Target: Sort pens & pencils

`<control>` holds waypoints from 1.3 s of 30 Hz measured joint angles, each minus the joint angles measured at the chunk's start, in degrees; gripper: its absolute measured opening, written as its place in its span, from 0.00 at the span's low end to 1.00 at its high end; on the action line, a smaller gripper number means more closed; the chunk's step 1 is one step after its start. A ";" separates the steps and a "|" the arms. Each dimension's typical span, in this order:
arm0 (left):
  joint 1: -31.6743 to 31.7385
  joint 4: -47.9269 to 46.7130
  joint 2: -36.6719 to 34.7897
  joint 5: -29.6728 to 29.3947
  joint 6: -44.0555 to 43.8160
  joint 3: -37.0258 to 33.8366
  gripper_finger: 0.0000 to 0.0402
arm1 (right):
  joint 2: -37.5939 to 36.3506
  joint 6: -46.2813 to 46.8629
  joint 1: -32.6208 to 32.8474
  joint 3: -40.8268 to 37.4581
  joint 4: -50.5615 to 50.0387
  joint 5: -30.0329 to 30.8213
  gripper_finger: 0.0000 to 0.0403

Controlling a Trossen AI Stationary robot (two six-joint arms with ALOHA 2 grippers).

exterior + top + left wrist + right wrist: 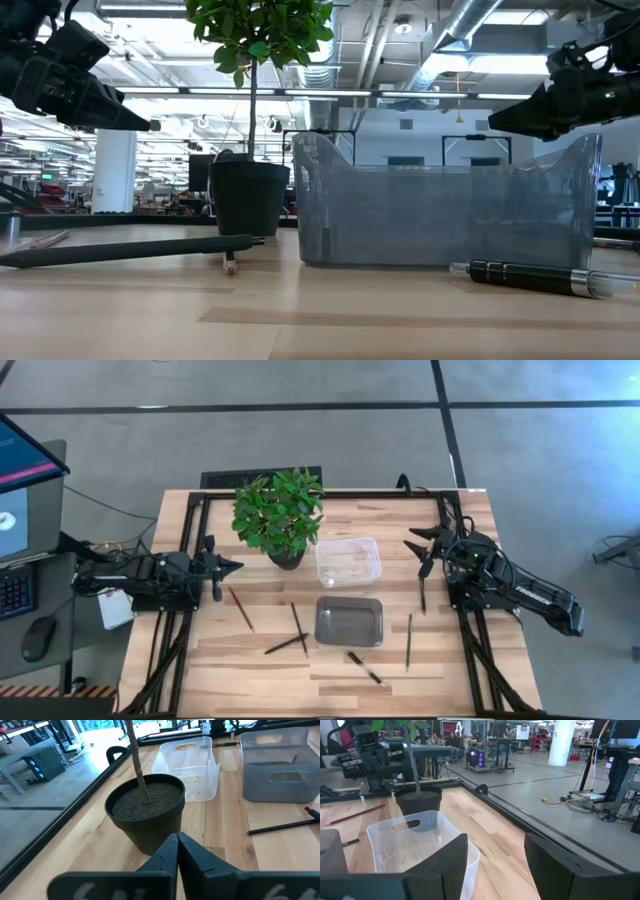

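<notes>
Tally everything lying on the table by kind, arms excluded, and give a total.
Pens and pencils: 6
Bins, clear and grey: 2
Potted plant: 1
Total: 9

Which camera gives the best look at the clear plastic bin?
The high view: the clear bin shows whole from above, beside the plant and behind the grey bin. The left wrist view shows it farther off; the right wrist view shows it close, partly behind the fingers; the low view doesn't clearly show it.
</notes>
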 joint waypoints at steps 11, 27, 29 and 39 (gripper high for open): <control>0.00 0.00 0.00 0.00 0.01 0.01 0.00 | -0.01 0.00 0.01 0.00 0.00 0.01 0.54; 0.00 0.00 0.00 -0.06 0.61 -0.01 0.00 | 0.00 0.00 0.00 0.00 0.02 0.01 0.54; 0.02 0.00 0.00 -0.07 0.59 0.01 0.00 | 0.00 0.00 0.01 0.00 0.00 0.00 0.54; 0.00 0.00 0.00 -0.09 1.46 0.00 0.00 | 0.00 0.01 0.00 0.00 0.02 0.01 0.54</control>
